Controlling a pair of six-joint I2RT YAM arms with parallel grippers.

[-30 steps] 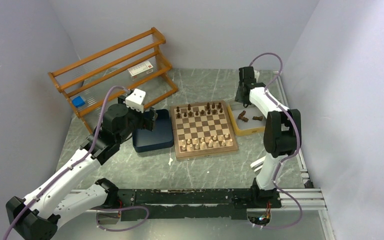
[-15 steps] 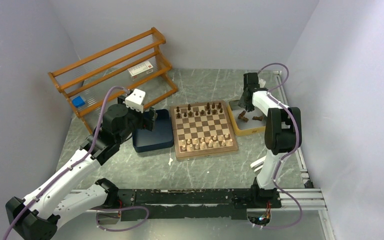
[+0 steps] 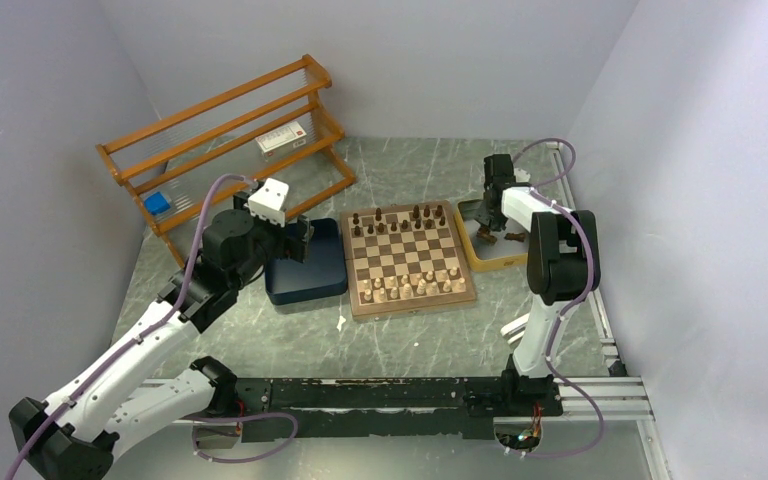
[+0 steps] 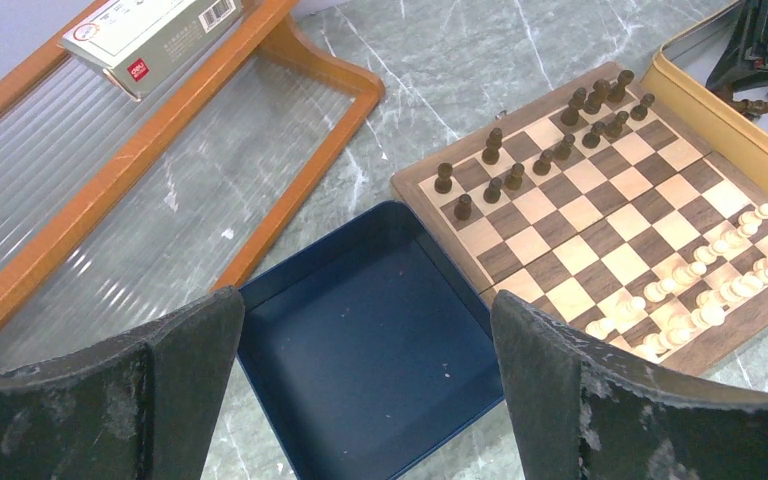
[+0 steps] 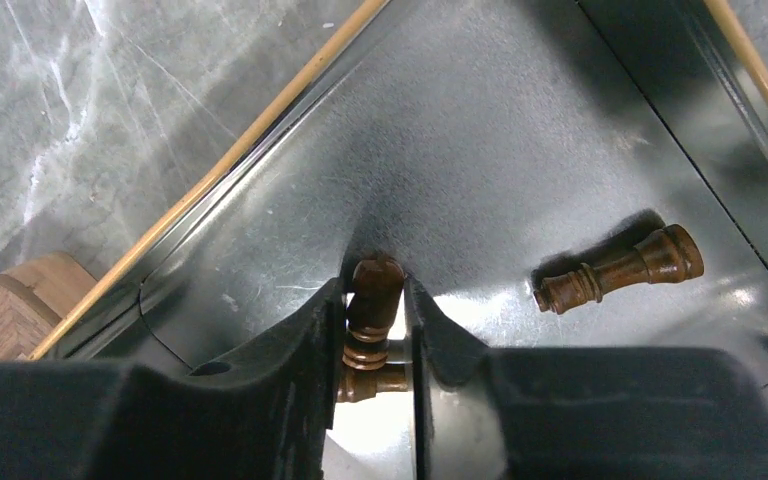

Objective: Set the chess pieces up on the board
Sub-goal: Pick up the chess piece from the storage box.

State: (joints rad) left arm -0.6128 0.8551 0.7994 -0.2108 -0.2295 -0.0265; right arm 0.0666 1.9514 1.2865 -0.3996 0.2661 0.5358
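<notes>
- Top external view: the right tool (image 3: 487, 228) has dropped from behind the yellow tray (image 3: 480, 262) down into it, so a fresh pickup looks under way.
- Its jaws pinch a lying dark chess piece (image 5: 375, 290), glossy turned wood with a knobbed head; a second piece (image 5: 620, 268) lies nearby.
- The left tool (image 4: 367, 310) gapes unchanged over the blue tray (image 4: 380, 208).
- Other dark chessmen (image 3: 415, 215) stand on the board (image 3: 415, 303), in its far rows.

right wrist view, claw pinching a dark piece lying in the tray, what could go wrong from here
The right claw holds the dark piece lying down, so it may swivel or slip on lifting. Held sideways, it could reach the board tilted and topple the dark pieces standing there.
</notes>
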